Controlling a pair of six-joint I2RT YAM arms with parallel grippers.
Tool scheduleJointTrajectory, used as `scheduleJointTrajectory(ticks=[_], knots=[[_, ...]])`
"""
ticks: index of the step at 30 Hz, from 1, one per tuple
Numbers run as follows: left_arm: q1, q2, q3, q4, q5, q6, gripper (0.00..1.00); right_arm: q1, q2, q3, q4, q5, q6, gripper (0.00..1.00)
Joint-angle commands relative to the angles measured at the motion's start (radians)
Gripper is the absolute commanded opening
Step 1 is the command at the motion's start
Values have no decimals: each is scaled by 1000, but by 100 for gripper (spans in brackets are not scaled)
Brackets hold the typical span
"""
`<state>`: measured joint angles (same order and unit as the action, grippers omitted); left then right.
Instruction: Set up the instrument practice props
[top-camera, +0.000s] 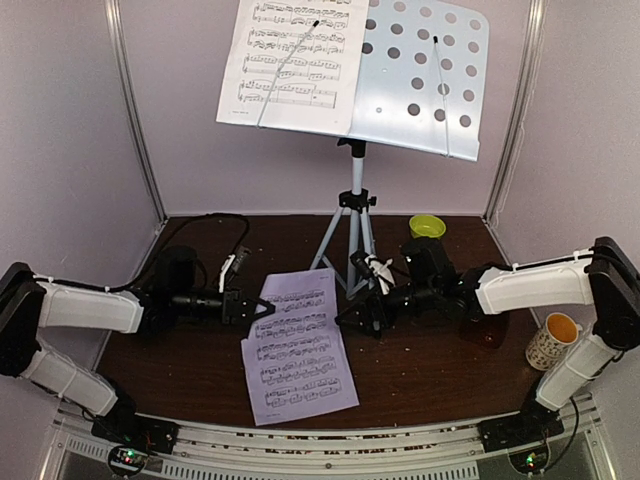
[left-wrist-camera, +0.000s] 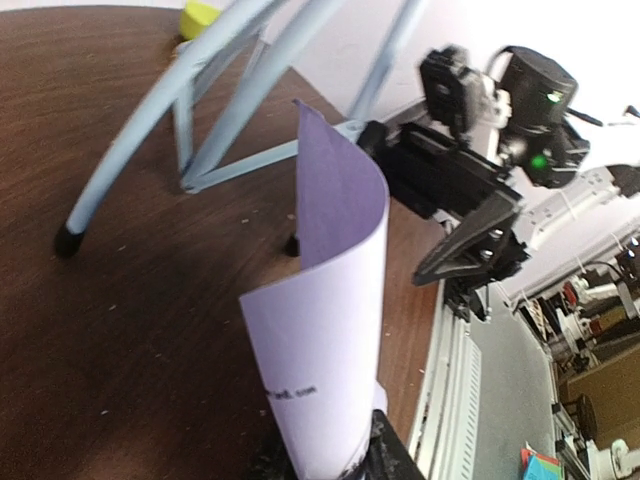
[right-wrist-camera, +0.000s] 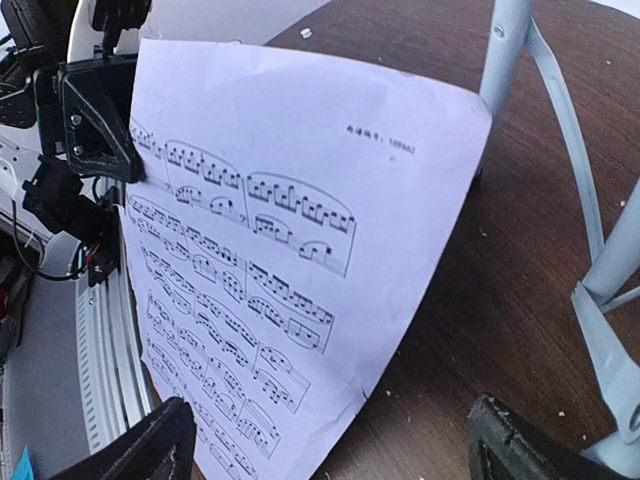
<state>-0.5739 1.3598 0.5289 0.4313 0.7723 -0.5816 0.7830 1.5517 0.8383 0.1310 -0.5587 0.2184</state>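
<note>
Left gripper (top-camera: 260, 308) pinches the left edge of the loose sheet-music page (top-camera: 298, 350), which curls up off the table (top-camera: 430, 375) just in front of the tripod (top-camera: 352, 225). Right gripper (top-camera: 352, 318) gapes wide beside the page's right edge (holding nothing). The other page (top-camera: 290, 60) rests on the white stand desk (top-camera: 430, 80) above.

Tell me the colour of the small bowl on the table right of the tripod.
The bowl is yellow-green, shown best in the top external view.
</note>
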Motion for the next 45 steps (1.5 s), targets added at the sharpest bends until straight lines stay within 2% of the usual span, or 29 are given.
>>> scheduleJointTrajectory(ticks=[1,6,13,15,17,20,22,23,24,27,33,35,37,41,45], knots=[[-45,-29,-17,148,103,-5,23,-9,34,-12,136,-56,26,96],[-103,-53,-2,177,164,-14,23,-9,61,-28,243,-110,71,93],[-108,-67,8,215,202,-38,22,-12,10,-99,284,-117,61,95],[-110,-67,8,242,210,-56,22,-12,-10,-125,320,-148,63,91],[-110,-67,13,258,210,-68,23,-11,-19,-145,405,-203,110,77],[-110,-74,31,220,194,-55,23,-5,-38,-182,571,-257,205,40],[-110,-90,45,158,165,-20,24,-1,-71,-193,572,-267,219,17],[-111,-100,47,133,149,-7,28,0,-84,-196,554,-266,214,6],[-110,-112,48,111,126,5,34,2,-117,-198,527,-258,203,0],[-109,-177,35,59,27,40,55,3,-206,-202,383,-222,130,0],[-107,-365,17,-161,-306,142,95,30,-391,-163,77,-132,-67,0],[-106,-390,15,-206,-342,164,98,50,-445,-144,-17,-98,-131,0],[-106,-394,14,-210,-312,177,98,67,-494,-126,-100,-58,-177,0],[-118,-374,11,-121,-220,172,98,73,-582,-101,-196,-24,-206,0],[-167,-357,21,-78,-261,216,98,78,-656,-76,-250,-11,-215,0]])
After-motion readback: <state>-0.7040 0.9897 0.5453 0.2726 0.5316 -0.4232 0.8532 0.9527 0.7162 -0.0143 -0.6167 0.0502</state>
